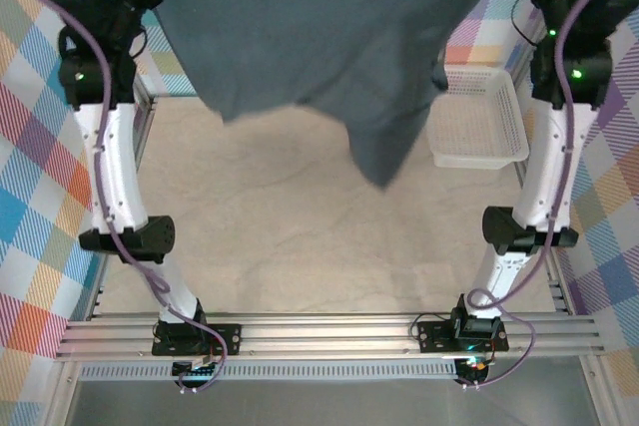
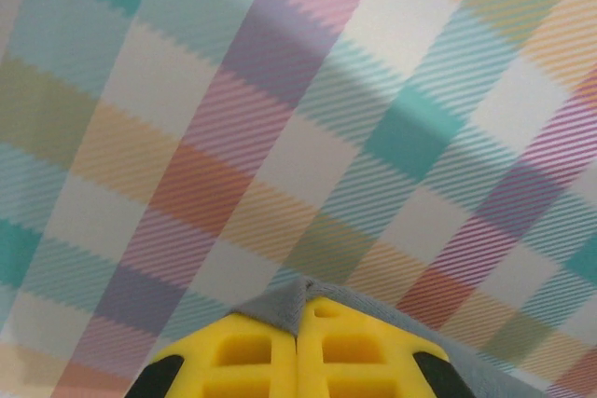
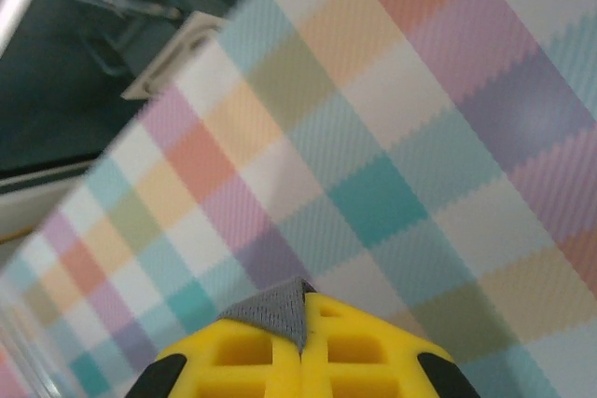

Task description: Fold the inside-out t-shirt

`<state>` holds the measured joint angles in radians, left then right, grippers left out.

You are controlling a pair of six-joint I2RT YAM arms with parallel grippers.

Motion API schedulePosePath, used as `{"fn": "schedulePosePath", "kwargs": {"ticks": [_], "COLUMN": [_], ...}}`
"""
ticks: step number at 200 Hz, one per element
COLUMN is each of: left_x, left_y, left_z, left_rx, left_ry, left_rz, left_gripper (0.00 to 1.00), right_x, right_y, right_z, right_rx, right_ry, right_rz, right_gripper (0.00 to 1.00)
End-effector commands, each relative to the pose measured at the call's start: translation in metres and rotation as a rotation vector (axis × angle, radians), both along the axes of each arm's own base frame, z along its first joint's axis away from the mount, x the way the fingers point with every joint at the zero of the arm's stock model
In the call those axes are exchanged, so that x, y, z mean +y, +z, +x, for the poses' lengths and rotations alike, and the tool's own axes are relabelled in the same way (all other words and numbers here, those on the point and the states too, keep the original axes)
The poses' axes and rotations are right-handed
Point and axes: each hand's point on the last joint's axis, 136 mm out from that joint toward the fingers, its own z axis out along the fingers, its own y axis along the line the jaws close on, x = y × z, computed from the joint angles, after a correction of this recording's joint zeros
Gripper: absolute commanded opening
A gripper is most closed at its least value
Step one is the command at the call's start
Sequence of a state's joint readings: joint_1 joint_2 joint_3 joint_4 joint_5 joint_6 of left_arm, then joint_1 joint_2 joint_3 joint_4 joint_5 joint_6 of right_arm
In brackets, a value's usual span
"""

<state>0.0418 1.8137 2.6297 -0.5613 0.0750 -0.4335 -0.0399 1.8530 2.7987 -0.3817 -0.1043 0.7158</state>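
Note:
The inside-out t-shirt (image 1: 319,37), dark slate-grey and plain, hangs spread in the air at the top of the top external view, stretched between both raised arms, with one end drooping toward the table. My left gripper (image 2: 298,335) has its yellow fingers pressed together on a grey corner of the t-shirt (image 2: 280,308). My right gripper (image 3: 302,335) is likewise shut, pinching another grey corner of the t-shirt (image 3: 278,309). Both wrist views look past the fingers at checked cloth.
A white mesh basket (image 1: 479,117) sits on the beige table (image 1: 280,236) at the right, partly under the hanging shirt. Pastel checked cloth (image 1: 30,177) surrounds the table. The arm bases (image 1: 195,331) stand on a metal rail at the near edge.

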Motion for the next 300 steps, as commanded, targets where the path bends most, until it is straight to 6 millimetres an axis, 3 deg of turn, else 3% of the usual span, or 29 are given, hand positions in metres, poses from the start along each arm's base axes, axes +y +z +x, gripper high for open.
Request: {"fn": "schedulePosePath", "kwargs": {"ticks": [1, 19, 41, 44, 45, 47, 64, 85, 96, 113, 130, 153, 172, 189, 214, 240, 250, 261, 270, 280, 300], "left_x": [0.0, -0.028, -0.046, -0.047, -0.047, -0.048, -0.048, -0.059, -0.065, -0.066, -0.067, -0.055, -0.054, -0.05, -0.029, -0.016, -0.015, -0.016, -0.017, -0.018, -0.018], "left_y": [0.017, -0.027, -0.121, -0.138, -0.143, -0.153, -0.246, -0.358, -0.408, -0.465, -0.499, -0.531, -0.53, -0.519, -0.514, -0.51, -0.506, -0.499, -0.491, -0.479, -0.445], "left_z": [-0.021, -0.004, 0.018, 0.021, 0.021, 0.022, 0.024, 0.011, 0.0, -0.019, -0.036, -0.059, -0.075, -0.098, -0.156, -0.207, -0.217, -0.222, -0.222, -0.218, -0.204], "left_rx": [-0.058, 0.025, 0.156, 0.179, 0.184, 0.198, 0.347, 0.527, 0.592, 0.694, 0.784, 0.934, 0.944, 0.937, 0.988, 0.966, 0.926, 0.87, 0.829, 0.791, 0.747], "left_ry": [-0.028, -0.192, -0.312, -0.323, -0.325, -0.331, -0.336, -0.363, -0.373, -0.341, -0.311, -0.213, -0.206, -0.179, -0.049, 0.032, 0.045, 0.033, 0.023, 0.014, -0.005], "left_rz": [0.032, 0.104, 0.101, 0.097, 0.096, 0.091, 0.026, -0.051, -0.092, -0.168, -0.193, -0.199, -0.202, -0.193, -0.167, -0.176, -0.197, -0.216, -0.218, -0.202, -0.129], "left_gripper": [0.0, 0.0, 0.0, 0.0, 0.0, 0.0, 0.0, 0.0, 0.0, 0.0, 0.0, 0.0, 0.0, 0.0, 0.0, 0.0, 0.1, 0.4, 0.55, 0.63, 0.64], "right_x": [0.01, 0.023, 0.06, 0.065, 0.067, 0.07, 0.088, 0.093, 0.093, 0.096, 0.097, 0.078, 0.058, 0.04, 0.017, 0.002, -0.006, -0.01, -0.01, -0.006, 0.002], "right_y": [0.01, -0.062, -0.17, -0.199, -0.192, -0.218, -0.322, -0.439, -0.482, -0.526, -0.546, -0.562, -0.572, -0.581, -0.583, -0.568, -0.564, -0.556, -0.541, -0.518, -0.465], "right_z": [-0.029, 0.01, 0.036, 0.041, 0.038, 0.043, 0.04, 0.021, 0.01, -0.007, -0.02, -0.046, -0.082, -0.131, -0.2, -0.242, -0.258, -0.263, -0.259, -0.248, -0.222], "right_rx": [-0.008, 0.254, 0.52, 0.582, 0.555, 0.613, 0.794, 0.963, 1.046, 1.172, 1.252, 1.37, 1.411, 1.454, 1.447, 1.396, 1.395, 1.349, 1.265, 1.144, 0.903], "right_ry": [0.08, 0.16, 0.382, 0.421, 0.429, 0.456, 0.561, 0.534, 0.519, 0.522, 0.501, 0.344, 0.178, 0.04, -0.109, -0.175, -0.222, -0.233, -0.198, -0.14, -0.054], "right_rz": [0.029, 0.008, -0.067, -0.065, -0.074, -0.063, -0.007, -0.002, 0.01, 0.044, 0.065, 0.139, 0.262, 0.38, 0.456, 0.458, 0.472, 0.467, 0.436, 0.38, 0.229], "right_gripper": [0.0, 0.0, 0.0, 0.0, 0.0, 0.0, 0.0, 0.0, 0.0, 0.0, 0.0, 0.0, 0.0, 0.0, 0.0, 0.0, 0.02, 0.17, 0.34, 0.48, 0.62]}}
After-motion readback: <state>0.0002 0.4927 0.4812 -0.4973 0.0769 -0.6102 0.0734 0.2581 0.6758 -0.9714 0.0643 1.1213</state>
